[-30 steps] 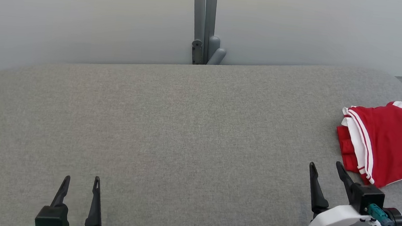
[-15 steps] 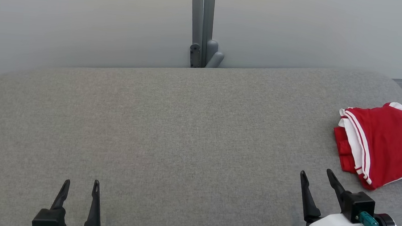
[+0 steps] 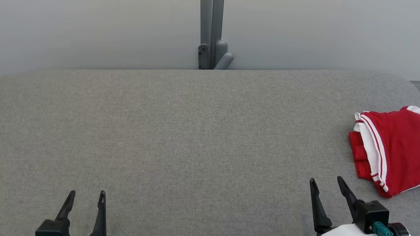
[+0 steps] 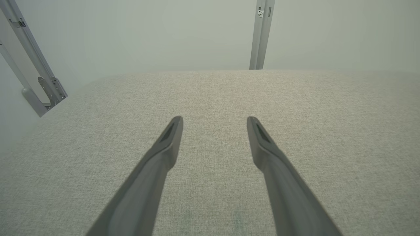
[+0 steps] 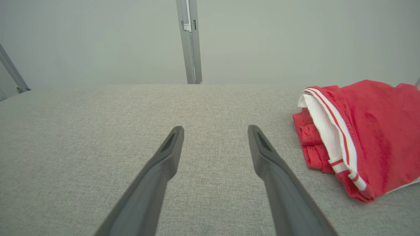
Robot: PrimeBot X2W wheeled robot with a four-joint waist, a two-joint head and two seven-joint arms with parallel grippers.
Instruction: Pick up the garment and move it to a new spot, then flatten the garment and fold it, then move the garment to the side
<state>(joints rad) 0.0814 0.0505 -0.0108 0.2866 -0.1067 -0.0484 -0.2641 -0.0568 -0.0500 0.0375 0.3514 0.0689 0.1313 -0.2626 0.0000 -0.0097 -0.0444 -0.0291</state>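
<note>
You look to be at one end of this task, and I judge it the finishing end. The garment point(image 3: 405, 150) lies at the right edge of the counter point(image 3: 193, 131), about midway between near and far, with its right side running out of the head view. It sits as a compact, layered bundle and not spread out, which reads as folded and already set aside. If so, nothing is left but to back away. A bundle waiting to be picked up could look much the same, though, so treat that as my reading.

The garment is red, with a white panel and thin red-and-white stripes along its left-facing edge. Several red layers are stacked under that edge and peek out unevenly. The top face is fairly smooth with soft creases, and a sliver of white shows along the near right edge. The fold is loose, not crisp.

Your left hand point(image 3: 87, 191) hovers at the near left, fingers spread wide, gripping nothing. Your right hand point(image 3: 325, 178) is at the near right, just left of and nearer than the garment, clear of it, likewise wide apart and empty.
</note>
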